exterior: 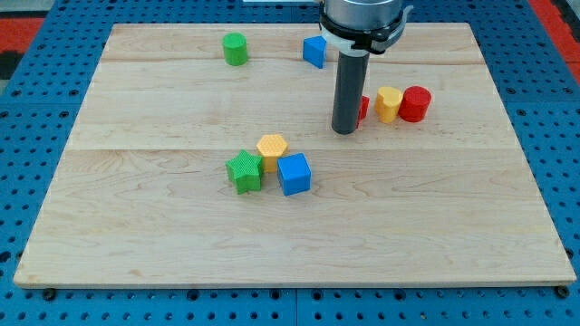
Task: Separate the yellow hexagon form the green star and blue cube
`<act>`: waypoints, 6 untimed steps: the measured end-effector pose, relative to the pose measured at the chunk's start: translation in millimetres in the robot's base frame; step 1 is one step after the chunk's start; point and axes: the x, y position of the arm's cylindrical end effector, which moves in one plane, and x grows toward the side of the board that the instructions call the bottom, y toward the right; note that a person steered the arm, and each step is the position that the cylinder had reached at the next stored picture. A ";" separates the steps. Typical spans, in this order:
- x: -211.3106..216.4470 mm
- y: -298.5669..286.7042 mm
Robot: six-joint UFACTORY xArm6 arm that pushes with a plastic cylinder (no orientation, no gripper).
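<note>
Three blocks make a tight cluster near the middle of the board (163, 226): the yellow hexagon (272, 148), the green star (244, 172) and the blue cube (294, 174). The hexagon sits at the top of the cluster, touching the star at its lower left and the cube at its lower right. The star and the cube lie just beside each other below it; I cannot tell if they touch.

My tip (344, 131) is a plain rod end with nothing to open or close, and it touches no block of the cluster. From the tip, the hexagon lies toward the view's left and a little lower, near but apart, with bare wood between them.

Just to the right of the tip, partly hidden behind the rod, is a red block (362, 108); its shape I cannot make out. Further right from the tip are a yellow block (389, 104) and a red cylinder (416, 104), touching each other.

Above the tip, near the board's top edge, stands a second blue block (314, 51); well to the left of it is a green cylinder (236, 49).

From the cluster, bare wood runs to the top, the left and the bottom edge of the board, which are all well apart from the cluster.
</note>
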 end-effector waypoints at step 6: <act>79.3 -90.6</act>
